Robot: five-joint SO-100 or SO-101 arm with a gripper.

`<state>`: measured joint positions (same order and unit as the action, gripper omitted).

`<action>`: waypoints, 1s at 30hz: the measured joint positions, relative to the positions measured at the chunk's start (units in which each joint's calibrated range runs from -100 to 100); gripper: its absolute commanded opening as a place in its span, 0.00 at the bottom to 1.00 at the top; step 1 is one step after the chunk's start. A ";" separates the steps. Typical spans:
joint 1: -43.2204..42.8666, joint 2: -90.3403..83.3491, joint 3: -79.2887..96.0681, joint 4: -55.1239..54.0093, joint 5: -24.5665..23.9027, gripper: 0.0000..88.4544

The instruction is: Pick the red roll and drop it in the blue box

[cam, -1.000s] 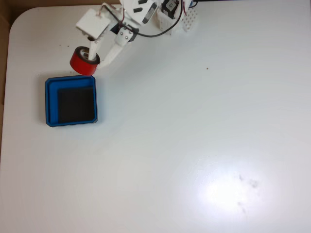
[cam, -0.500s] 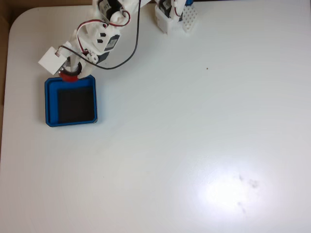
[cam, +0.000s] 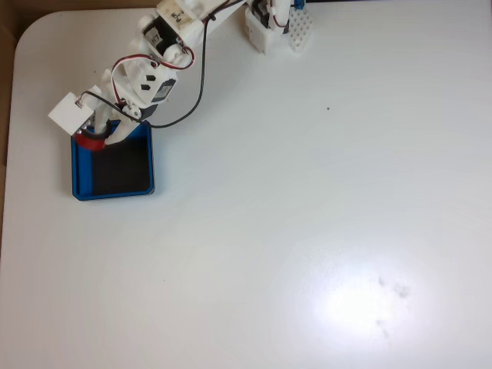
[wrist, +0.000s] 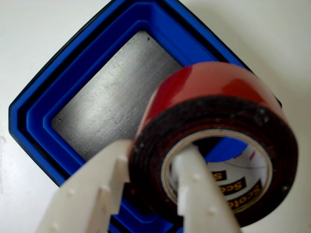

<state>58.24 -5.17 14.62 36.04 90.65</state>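
One red roll [wrist: 214, 104] pinched in hand [wrist: 155, 167], above blue box [wrist: 53, 87]

1. Your arm [cam: 165, 46] is reaching from the top edge of the fixed view down toward the left, its black cable looping beside it.
2. Your gripper [wrist: 154, 187] is pinching the red roll [wrist: 218, 92]: one white finger [wrist: 92, 194] is pressing outside the wall, the other [wrist: 194, 189] is sitting inside the hollow core.

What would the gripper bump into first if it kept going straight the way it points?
Probably the blue box. The gripper, holding the red roll, points down at its dark floor, though the gap above it is hard to judge.
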 measured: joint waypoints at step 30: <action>-2.08 6.86 0.00 -0.57 0.00 0.01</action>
<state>56.16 1.69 14.62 35.47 90.65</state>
